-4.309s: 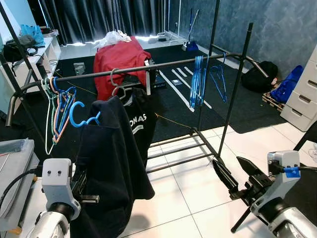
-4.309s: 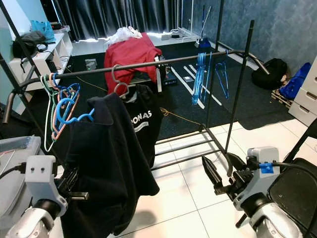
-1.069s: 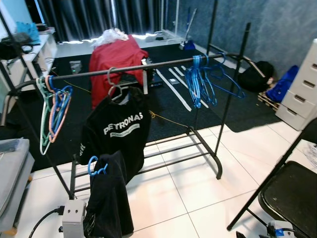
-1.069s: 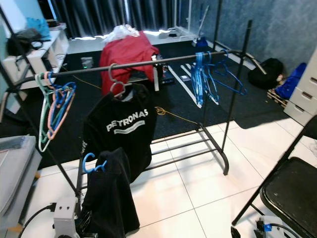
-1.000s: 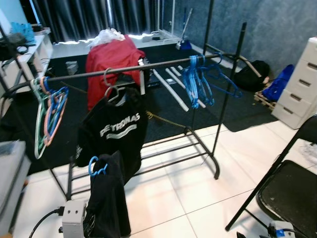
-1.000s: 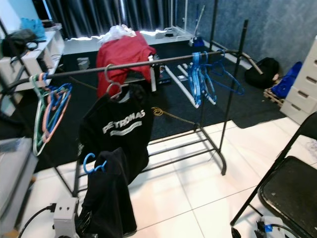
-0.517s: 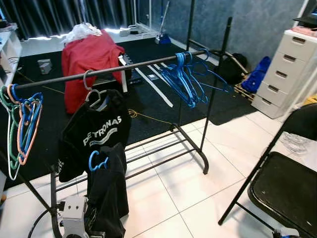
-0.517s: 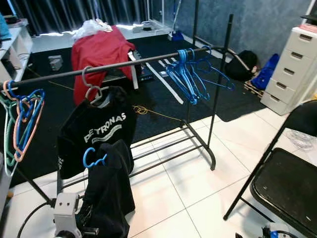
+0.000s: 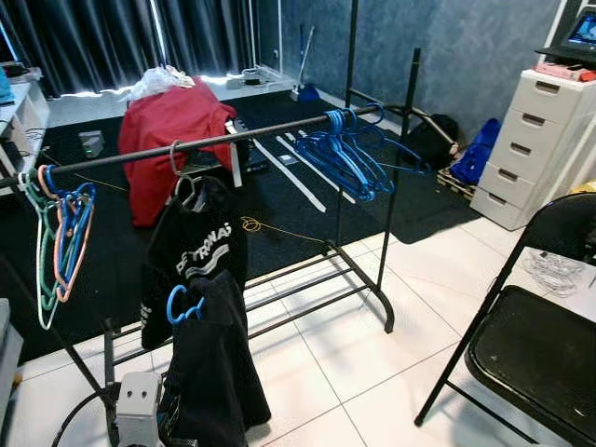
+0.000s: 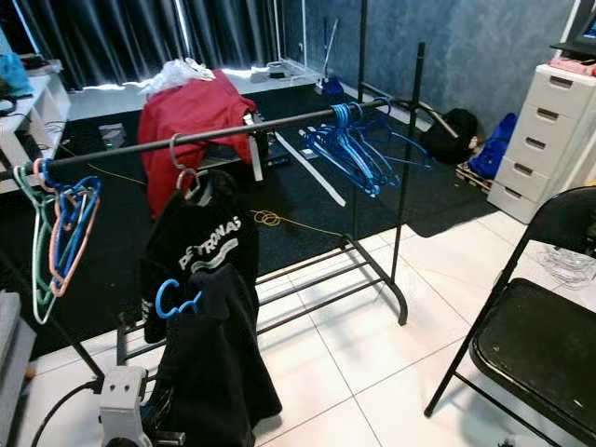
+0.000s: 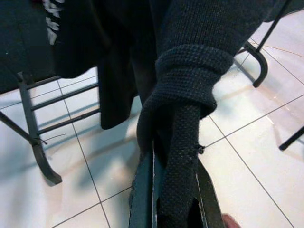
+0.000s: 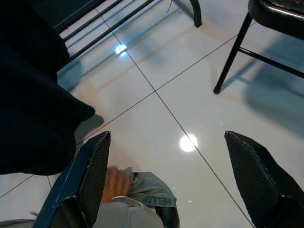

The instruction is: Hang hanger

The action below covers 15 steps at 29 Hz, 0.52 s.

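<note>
the left gripper [image 11: 175, 209] is clamped on a dark garment [image 9: 212, 372] hung from a blue hanger [image 9: 184, 305], which rises just above it, below the rack's rail [image 9: 242, 138]. the right gripper [image 12: 175, 185] hangs low over the floor tiles [image 12: 190, 104], fingers spread wide apart.

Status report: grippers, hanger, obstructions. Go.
Left gripper shut on dark sweater, blue hanger inside. Right gripper open, low. Rail above; Petronas shirt hangs behind.
</note>
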### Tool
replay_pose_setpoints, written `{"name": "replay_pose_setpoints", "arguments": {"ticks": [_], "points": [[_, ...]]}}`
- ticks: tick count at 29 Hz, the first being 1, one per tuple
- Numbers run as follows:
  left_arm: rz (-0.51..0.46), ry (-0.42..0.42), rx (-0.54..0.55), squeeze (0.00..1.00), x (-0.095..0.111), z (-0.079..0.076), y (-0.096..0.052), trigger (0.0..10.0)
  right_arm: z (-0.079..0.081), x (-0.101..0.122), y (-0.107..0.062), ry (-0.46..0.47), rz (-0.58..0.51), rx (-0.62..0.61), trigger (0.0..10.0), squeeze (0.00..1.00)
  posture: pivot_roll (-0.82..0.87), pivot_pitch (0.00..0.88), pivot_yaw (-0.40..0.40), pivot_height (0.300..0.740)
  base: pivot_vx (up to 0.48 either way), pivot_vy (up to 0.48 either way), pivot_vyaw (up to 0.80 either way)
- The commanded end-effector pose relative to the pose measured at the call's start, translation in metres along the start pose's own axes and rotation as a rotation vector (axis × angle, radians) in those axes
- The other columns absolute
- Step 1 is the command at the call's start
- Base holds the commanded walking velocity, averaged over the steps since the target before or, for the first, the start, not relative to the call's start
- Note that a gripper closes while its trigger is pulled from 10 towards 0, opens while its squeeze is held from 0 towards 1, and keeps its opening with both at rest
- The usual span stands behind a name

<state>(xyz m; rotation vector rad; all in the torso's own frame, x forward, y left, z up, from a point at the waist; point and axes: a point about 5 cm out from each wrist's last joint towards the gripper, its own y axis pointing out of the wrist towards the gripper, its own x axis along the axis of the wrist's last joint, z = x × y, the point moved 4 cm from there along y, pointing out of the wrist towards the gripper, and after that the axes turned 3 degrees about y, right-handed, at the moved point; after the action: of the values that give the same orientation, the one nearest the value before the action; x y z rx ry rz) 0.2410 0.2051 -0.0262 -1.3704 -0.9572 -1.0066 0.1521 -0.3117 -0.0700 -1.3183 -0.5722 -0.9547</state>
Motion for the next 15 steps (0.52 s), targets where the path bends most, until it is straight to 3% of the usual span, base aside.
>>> {"name": "replay_pose_setpoints", "arguments": {"ticks": [1,15], "points": [[-0.031,0.004,0.002,0.0,0.0075,-0.0006,0.0021,10.0,0.0,-0.0035,-0.0024,0.0,0.005,0.001,10.0,0.0,-0.07,0.03,0.001,0.74,0.0,0.0,0.0],[-0.023,-0.017,0.027,0.0,0.0042,0.0034,-0.0021,10.0,0.0026,-0.0016,0.0006,-0.01,0.005,0.012,10.0,0.0,-0.08,0.028,0.001,0.74,0.0,0.0,0.0]]}}
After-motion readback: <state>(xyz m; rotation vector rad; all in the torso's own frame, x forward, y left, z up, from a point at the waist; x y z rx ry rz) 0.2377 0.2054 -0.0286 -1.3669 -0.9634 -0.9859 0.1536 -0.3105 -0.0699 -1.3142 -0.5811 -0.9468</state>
